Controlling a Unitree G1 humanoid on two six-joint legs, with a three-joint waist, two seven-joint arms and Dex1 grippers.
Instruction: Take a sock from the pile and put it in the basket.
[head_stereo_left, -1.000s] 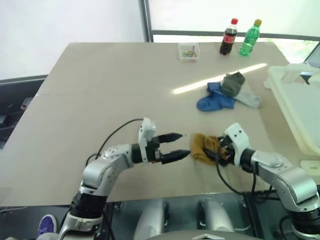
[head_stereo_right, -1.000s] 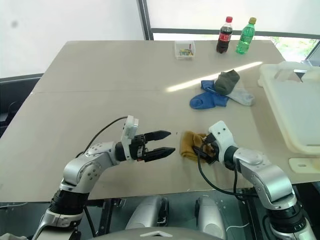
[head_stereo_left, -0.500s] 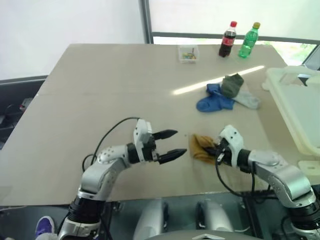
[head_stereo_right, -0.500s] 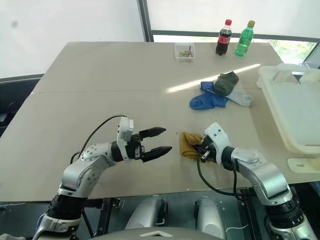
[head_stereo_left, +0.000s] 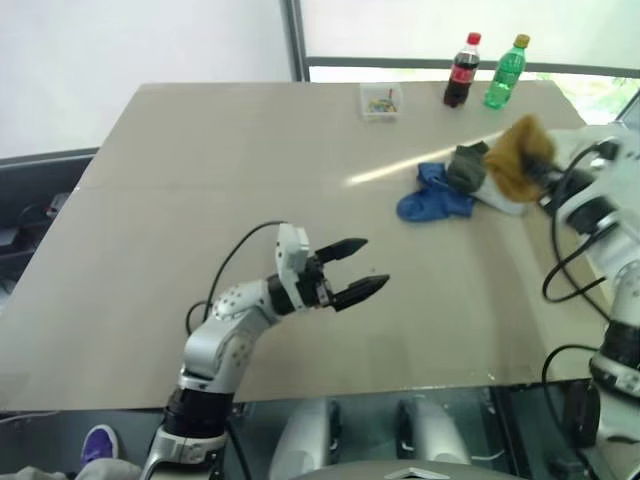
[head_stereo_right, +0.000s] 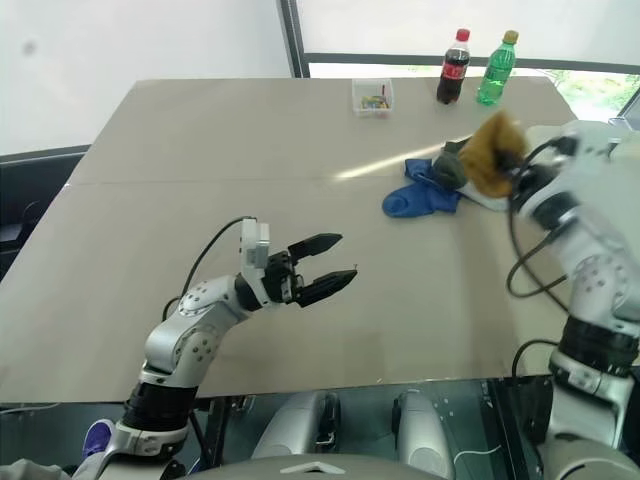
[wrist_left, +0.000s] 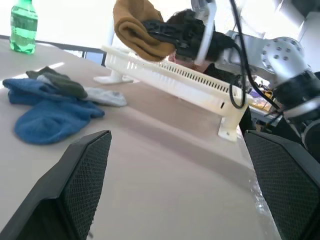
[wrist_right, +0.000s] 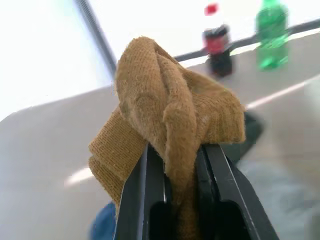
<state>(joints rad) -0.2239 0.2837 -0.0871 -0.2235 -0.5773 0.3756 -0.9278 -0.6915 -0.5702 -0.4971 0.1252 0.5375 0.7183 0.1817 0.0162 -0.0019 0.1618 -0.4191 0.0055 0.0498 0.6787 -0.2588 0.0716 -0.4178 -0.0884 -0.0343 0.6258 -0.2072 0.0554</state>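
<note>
Right gripper (wrist_right: 180, 200): clenched on the mustard sock (wrist_right: 170, 120); raised clear of the table (head_stereo_left: 200, 200) near its right edge, sock bunched betw. the two black fingers (wrist_right: 135, 200), folds spilling over the fingertips.
Mustard sock: up in the air, off the tabletop; in the head views it sits at the right end of the pile (head_stereo_left: 455, 185), close to the basket's near rim. Left wrist view shows it hanging above the basket (wrist_left: 180, 82) wall, held by the other arm's gripper.
Left gripper (head_stereo_left: 358, 268): released, jaws spread wide, nothing betw. them; hovers over the table's front-middle part, tips aimed toward the right side.
Pile: three socks left on the table, right of centre toward the far edge: bright blue sock (head_stereo_left: 428, 200) nearest the front, dark olive-grey sock (head_stereo_left: 466, 165) lying on top of it, light grey sock (wrist_left: 102, 96) stretched toward the basket side. All touching.
Basket: cream-white, slotted wall, at the table's right edge; interior can't be seen well from here.
Cola bottle (head_stereo_left: 461, 70): upright at the far edge, red cap.
Green bottle (head_stereo_left: 504, 73): upright, just beside the cola, on its right.
Clear box (head_stereo_left: 380, 101): small, near the far edge, left of the bottles, w/ coloured bits inside; too small to tell what.
</note>
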